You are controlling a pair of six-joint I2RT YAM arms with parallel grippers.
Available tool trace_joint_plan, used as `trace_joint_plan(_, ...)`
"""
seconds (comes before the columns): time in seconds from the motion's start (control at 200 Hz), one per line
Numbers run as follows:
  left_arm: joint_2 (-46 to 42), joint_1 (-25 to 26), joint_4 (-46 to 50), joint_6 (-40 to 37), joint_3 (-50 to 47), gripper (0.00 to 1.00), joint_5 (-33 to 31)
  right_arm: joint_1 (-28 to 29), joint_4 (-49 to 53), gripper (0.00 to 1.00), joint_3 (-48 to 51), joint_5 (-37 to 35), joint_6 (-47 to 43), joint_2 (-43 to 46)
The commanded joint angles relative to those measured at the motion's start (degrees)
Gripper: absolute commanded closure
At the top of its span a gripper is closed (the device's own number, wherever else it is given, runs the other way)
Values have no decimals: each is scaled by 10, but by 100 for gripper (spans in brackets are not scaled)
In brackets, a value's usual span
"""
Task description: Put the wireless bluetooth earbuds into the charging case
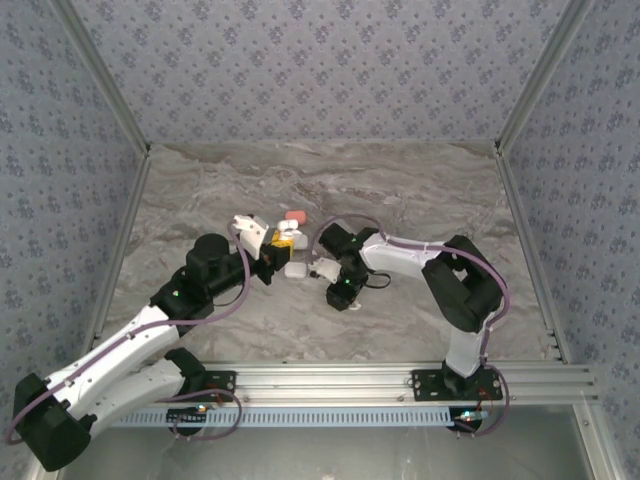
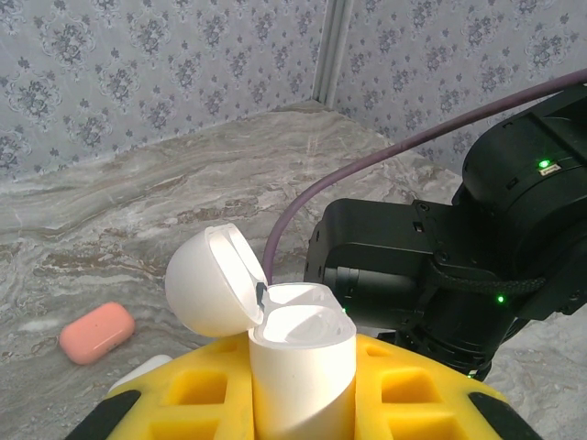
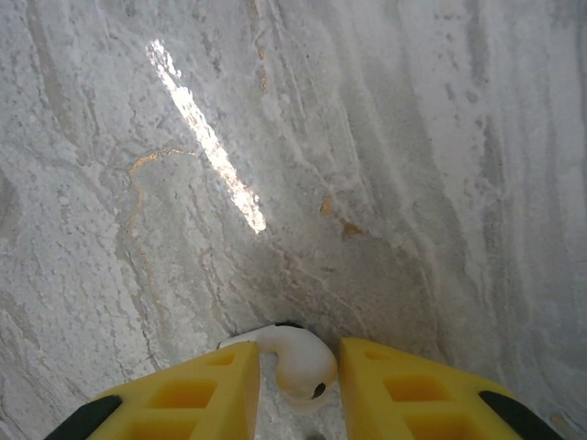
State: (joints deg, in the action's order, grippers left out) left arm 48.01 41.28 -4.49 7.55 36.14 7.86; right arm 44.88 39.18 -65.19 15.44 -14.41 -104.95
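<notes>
My left gripper (image 2: 303, 403) is shut on a white charging case (image 2: 303, 362), which stands upright between the yellow fingers. Its lid (image 2: 211, 284) is swung open to the left. From above, this gripper (image 1: 278, 242) sits at the table's middle with the open case (image 1: 250, 226). A white earbud (image 3: 292, 353) lies on the marble between the yellow fingers of my right gripper (image 3: 298, 376). Both fingers are closing around it, and its stem runs behind the left finger. The right gripper (image 1: 344, 293) points down at the table, just right of the left one.
A coral-pink closed case (image 2: 96, 332) lies on the marble table (image 1: 400, 190) behind the left gripper, also seen from above (image 1: 294, 215). A white case (image 1: 296, 270) rests between the two grippers. The right arm's black wrist (image 2: 440, 257) stands close to the right of the held case.
</notes>
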Motion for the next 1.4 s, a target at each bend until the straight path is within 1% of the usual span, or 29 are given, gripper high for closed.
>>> trace_joint_plan(0.0, -4, 2, -10, 5, 4, 100, -7, 2, 3, 74, -9, 14, 8, -12)
trace_joint_plan(0.115, -5, 2, -10, 6, 4, 100, -6, -4, -2, 82, -6, 19, 14, 2)
trace_joint_plan(0.275, -5, 2, -11, 7, 4, 100, -4, -20, -12, 85, 8, 14, 25, 59)
trace_joint_plan(0.43, 5, 2, -26, 10, 6, 100, 18, -44, -27, 86, 27, -10, 39, 159)
trace_joint_plan(0.63, 49, 2, -56, 18, 23, 100, 56, -75, -45, 86, 37, -60, 54, 306)
trace_joint_plan(0.69, 66, 2, -71, 22, 28, 100, 70, -81, -45, 86, 35, -77, 52, 344)
trace_joint_plan(0.74, 83, 2, -85, 26, 35, 100, 85, -84, -65, 86, 32, -90, 47, 372)
trace_joint_plan(0.85, 122, 3, -116, 34, 52, 100, 125, -86, -80, 86, 17, -113, 29, 417)
trace_joint_plan(0.959, 155, 10, -145, 34, 69, 100, 162, -85, -102, 86, -1, -116, 16, 441)
trace_joint_plan(1.049, 176, 18, -152, 25, 86, 100, 180, -80, -108, 86, -21, -117, 4, 447)
trace_joint_plan(1.104, 187, 22, -153, 19, 97, 100, 191, -70, -110, 87, -26, -125, -2, 444)
trace_joint_plan(1.119, 190, 24, -154, 17, 99, 100, 195, -66, -109, 87, -44, -128, -4, 442)
trace_joint_plan(1.189, 201, 29, -152, 9, 112, 100, 215, -49, -103, 87, -63, -139, -15, 432)
trace_joint_plan(1.394, 219, 34, -152, 2, 130, 100, 225, -21, -98, 86, -79, -155, -33, 412)
